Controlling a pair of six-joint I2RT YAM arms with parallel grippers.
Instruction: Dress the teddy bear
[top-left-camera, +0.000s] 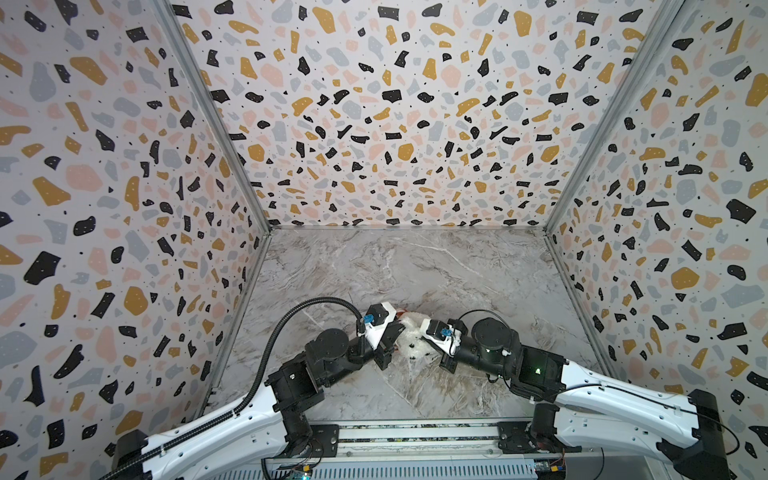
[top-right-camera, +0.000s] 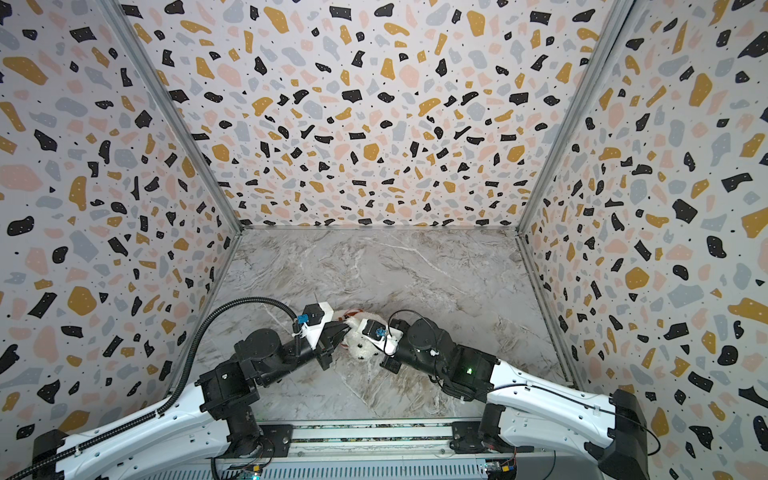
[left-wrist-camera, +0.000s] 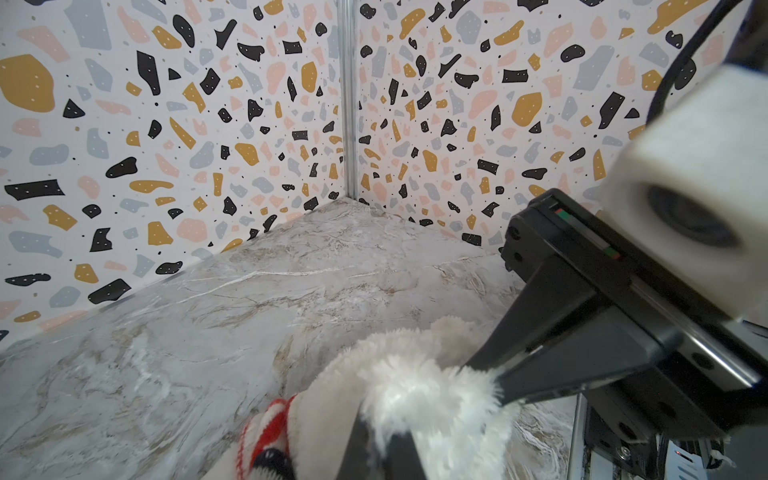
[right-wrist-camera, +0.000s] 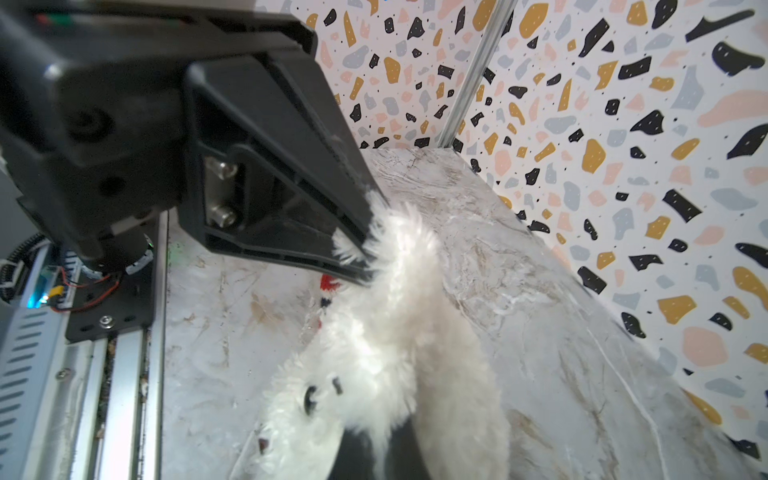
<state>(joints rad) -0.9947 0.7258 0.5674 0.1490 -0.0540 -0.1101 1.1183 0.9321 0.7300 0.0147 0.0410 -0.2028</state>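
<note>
white fluffy plush teddy bear (top-left-camera: 409, 337) was held up over the grey marble bench (top-left-camera: 415, 270); left claw (right-wrist-camera: 365, 249) and right claw (left-wrist-camera: 494, 376) each pinched its fur, probably to steady it for the red-striped knit sweater (left-wrist-camera: 266, 424).

PLACE: robotics lab test cell | WALLS: white terrazzo-speckled panels (top-left-camera: 395, 104) closed three sides, joined by grey aluminium corner strips (top-left-camera: 222, 124) | WORKTOP: grey marble-patterned slab (top-left-camera: 415, 266) | FRONT: slotted aluminium rail (top-left-camera: 415, 436) carried the left white-and-black robot arm (top-left-camera: 216, 432) and its right twin (top-left-camera: 615, 403); bare red-and-black wiring (right-wrist-camera: 89, 286) showed beside it.
</note>
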